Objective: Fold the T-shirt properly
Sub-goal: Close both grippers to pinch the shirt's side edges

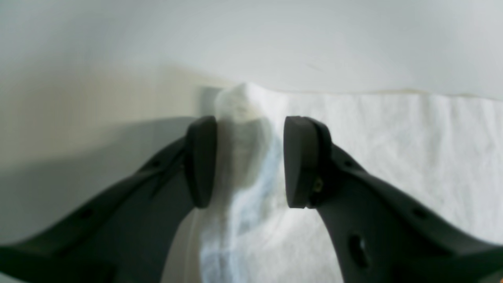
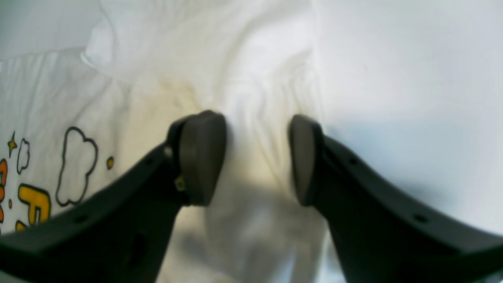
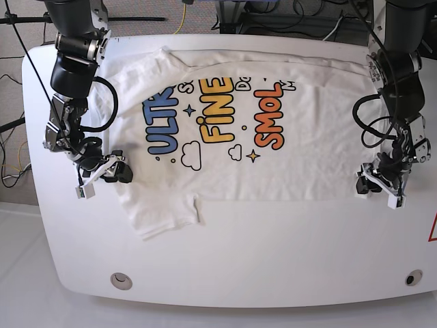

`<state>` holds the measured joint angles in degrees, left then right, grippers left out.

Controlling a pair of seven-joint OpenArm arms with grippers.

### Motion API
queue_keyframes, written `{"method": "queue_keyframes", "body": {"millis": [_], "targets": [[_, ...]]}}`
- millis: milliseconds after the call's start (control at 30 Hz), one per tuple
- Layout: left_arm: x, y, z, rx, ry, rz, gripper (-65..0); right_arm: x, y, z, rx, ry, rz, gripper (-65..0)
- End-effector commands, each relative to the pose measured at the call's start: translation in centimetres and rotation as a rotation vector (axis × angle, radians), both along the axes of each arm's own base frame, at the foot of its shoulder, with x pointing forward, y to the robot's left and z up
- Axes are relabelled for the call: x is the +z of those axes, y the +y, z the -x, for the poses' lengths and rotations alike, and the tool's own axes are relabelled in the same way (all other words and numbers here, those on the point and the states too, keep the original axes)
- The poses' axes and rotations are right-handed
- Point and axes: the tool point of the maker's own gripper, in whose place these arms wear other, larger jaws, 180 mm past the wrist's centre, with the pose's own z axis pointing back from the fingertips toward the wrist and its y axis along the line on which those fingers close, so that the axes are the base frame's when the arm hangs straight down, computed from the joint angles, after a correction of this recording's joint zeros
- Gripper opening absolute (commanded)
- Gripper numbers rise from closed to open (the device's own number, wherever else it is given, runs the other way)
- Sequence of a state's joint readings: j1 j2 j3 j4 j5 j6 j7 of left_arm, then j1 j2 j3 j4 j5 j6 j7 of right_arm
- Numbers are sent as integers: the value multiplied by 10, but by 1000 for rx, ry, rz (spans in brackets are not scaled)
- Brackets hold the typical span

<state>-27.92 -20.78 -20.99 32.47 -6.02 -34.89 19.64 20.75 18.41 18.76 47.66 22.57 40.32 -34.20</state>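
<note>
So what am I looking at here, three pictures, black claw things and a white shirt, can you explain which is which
It is a robot with two arms, filmed by three cameras. The base view looks down on a white table where a T-shirt lies print up, its near sleeve rumpled. The other two pictures come from cameras on the wrists, looking out between each claw's two fingers. The left gripper straddles a raised fold at the shirt's edge; its jaws are apart, with one finger beside the cloth, so no firm grip shows. The right gripper stands open over wrinkled cloth near the sleeve. In the base view the left gripper is on the right and the right gripper on the left.
</note>
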Motion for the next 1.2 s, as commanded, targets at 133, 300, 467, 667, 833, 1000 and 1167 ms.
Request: {"method": "queue_keyframes", "body": {"millis": [133, 300, 467, 667, 833, 1000, 1167], "targets": [[10, 7, -7, 12, -23, -17, -481, 0, -6, 1, 11, 25, 32, -352], [18, 1, -12, -16, -69, -5, -608, -1, -5, 1, 12, 27, 29, -376], [19, -7, -12, -58, -82, 12, -613, 0, -4, 0, 14, 25, 28, -397], [16, -6, -7, -76, -51, 7, -628, -1, -2, 1, 17, 27, 27, -381], [13, -5, -4, -80, -26, 3, -633, -2, -2, 2, 16, 29, 25, -372], [8, -8, -1, -91, -3, -2, -650, 7, -2, -6, 11, -5, 22, -360], [8, -7, -1, -87, -1, -5, -650, 10, -1, -9, 10, -14, 19, -355]]}}
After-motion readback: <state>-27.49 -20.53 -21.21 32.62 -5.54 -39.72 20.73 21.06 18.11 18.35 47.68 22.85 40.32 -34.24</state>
